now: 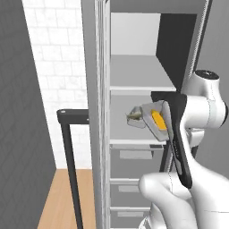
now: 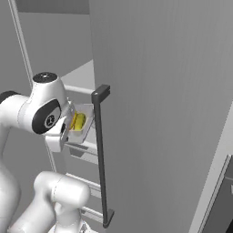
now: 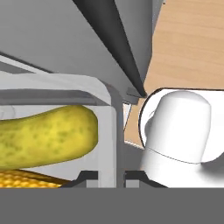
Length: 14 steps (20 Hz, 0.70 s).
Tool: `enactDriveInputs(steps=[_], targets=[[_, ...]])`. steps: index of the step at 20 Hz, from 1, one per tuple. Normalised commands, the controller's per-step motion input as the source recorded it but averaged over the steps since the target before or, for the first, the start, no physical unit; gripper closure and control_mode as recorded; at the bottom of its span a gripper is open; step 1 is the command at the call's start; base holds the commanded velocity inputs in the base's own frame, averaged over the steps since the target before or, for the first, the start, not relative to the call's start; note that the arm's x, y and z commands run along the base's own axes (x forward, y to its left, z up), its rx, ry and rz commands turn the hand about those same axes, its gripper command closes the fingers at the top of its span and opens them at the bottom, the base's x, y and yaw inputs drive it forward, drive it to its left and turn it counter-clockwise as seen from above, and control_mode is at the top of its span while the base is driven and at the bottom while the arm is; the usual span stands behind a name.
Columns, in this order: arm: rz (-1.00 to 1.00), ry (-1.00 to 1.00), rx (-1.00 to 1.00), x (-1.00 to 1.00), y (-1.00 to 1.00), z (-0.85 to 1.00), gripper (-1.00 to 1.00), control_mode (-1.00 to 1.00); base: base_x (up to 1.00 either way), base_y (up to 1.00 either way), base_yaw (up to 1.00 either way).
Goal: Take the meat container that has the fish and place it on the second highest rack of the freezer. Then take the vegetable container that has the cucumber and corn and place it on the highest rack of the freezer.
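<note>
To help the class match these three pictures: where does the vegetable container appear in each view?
Left base view: vegetable container mid-frame, right of centre.
Right base view: left of centre, beside the door handle.
Hand view: lower left, wall pinched by the end effector.
Shared landmark: yellow corn.

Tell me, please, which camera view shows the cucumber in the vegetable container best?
The hand view: the cucumber fills the frame's left, lying above the corn inside the vegetable container. In the left and right base views the container is small and only yellow contents show.
</note>
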Motion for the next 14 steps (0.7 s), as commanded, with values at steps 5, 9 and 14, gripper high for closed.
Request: enactDriveInputs(steps=[5,9,14], targets=[[-0.08,-0.2,0.0,-0.01,0.2,0.6,1.0,-1.0,0.0,0.0,0.0],[-0.14,-0.12,0.0,0.24,0.16,0.6,1.0,-1.0,0.0,0.0,0.0],[-0.12,-0.08,0.0,0.58,0.01,0.42,1.0,-1.0,0.0,0.0,0.0]])
